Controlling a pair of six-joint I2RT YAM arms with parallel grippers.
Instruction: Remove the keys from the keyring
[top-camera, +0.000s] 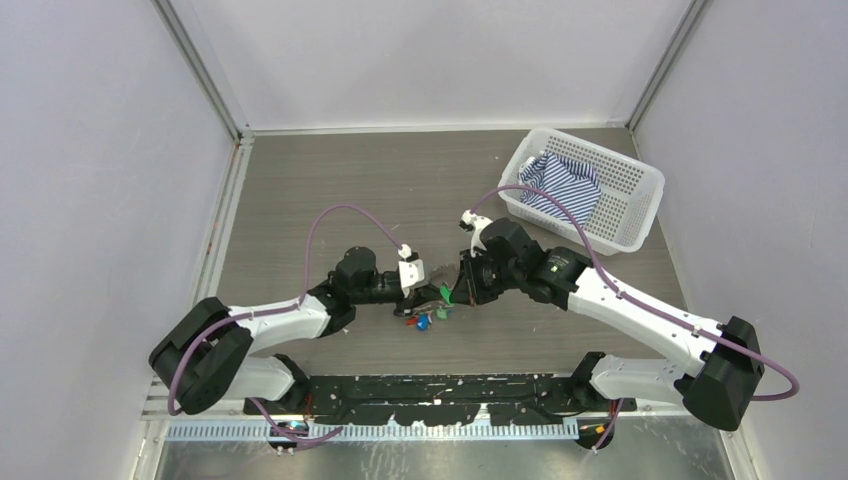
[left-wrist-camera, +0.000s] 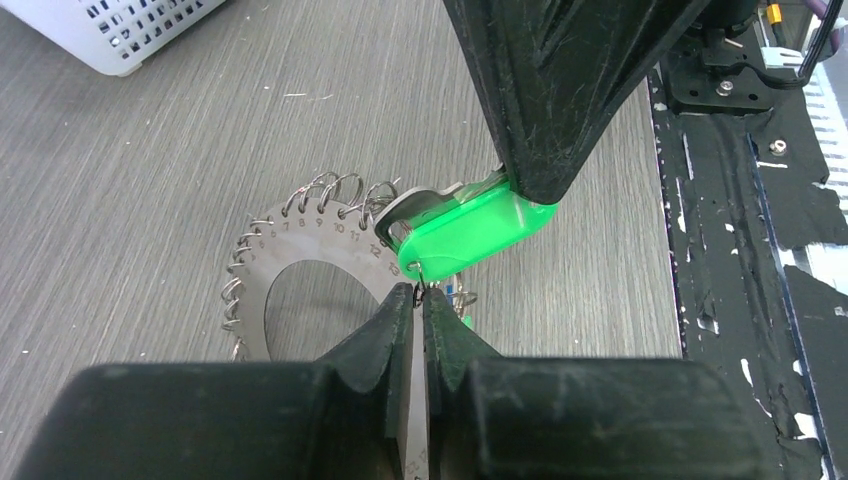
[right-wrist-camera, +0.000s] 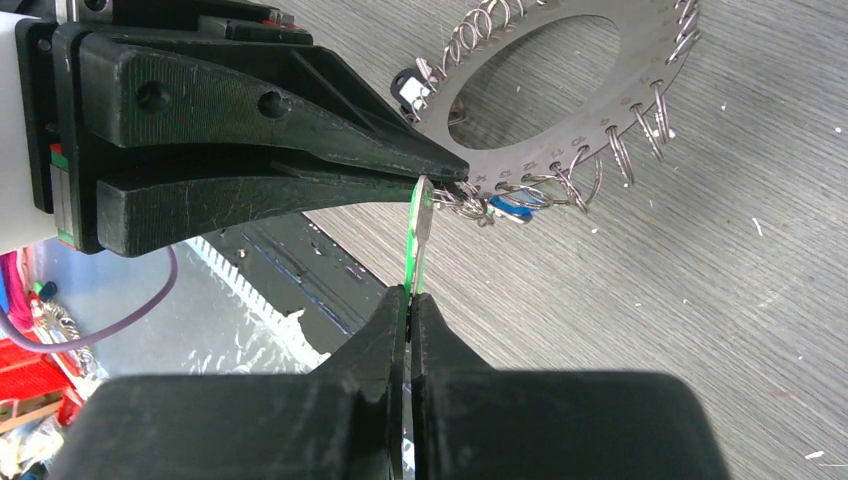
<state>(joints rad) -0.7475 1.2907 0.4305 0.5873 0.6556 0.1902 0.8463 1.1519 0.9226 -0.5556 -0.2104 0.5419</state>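
Note:
The keyring (left-wrist-camera: 262, 262) is a flat grey numbered disc with small wire loops round its rim, held just above the table. My left gripper (left-wrist-camera: 420, 292) is shut on a wire loop at the keyring's rim, the plate lying behind its fingers. My right gripper (right-wrist-camera: 410, 293) is shut on the green key (right-wrist-camera: 420, 230), which still hangs from a loop at the rim beside the left fingertips (right-wrist-camera: 440, 165). The green key's head (left-wrist-camera: 470, 228) shows under the right fingers (left-wrist-camera: 560, 90). A blue key (right-wrist-camera: 512, 207) hangs from the ring (right-wrist-camera: 640, 70). In the top view both grippers meet mid-table, with blue (top-camera: 425, 321) and red (top-camera: 410, 321) keys below.
A white perforated basket (top-camera: 628, 205) holding a striped cloth (top-camera: 560, 180) stands at the back right; its corner shows in the left wrist view (left-wrist-camera: 120, 30). The black taped base rail (top-camera: 440, 395) runs along the table's near edge.

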